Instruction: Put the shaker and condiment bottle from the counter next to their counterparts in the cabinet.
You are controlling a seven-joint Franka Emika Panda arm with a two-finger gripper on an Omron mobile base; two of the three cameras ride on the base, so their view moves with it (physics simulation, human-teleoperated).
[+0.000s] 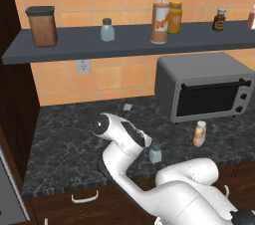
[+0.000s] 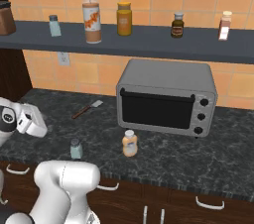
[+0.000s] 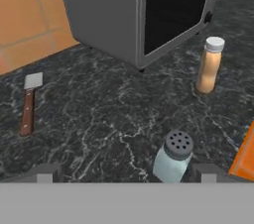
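You have the gripper [image 3: 126,174] wide open and holding nothing, its two dark fingertips [image 3: 47,173] set far apart at the bottom of the hand view. The shaker [image 3: 173,157] stands upright on the counter [image 3: 99,114] between them, nearer the right-hand tip, though you cannot tell from this angle whether either tip touches it. From the base cameras you see that shaker [image 2: 76,149] near the front edge of the black marbled worktop, just beside the arm's white wrist. The condiment bottle [image 2: 129,143], peach-orange with a white cap, stands upright a little apart from it, in front of the grey toaster oven [image 2: 166,96]. A spatula [image 3: 28,103] with a brown handle lies flat on the counter toward the tiled wall. Up on the cabinet [image 1: 124,40], the long slate-grey shelf, you find the matching shaker [image 1: 107,30] standing alone between a brown-filled canister [image 1: 42,26] and a tall pourer bottle [image 1: 161,17]. The mustard-yellow bottle [image 1: 175,17] sits just beside the pourer bottle, and a small dark brown jar [image 1: 218,20] stands further along the shelf, well apart.
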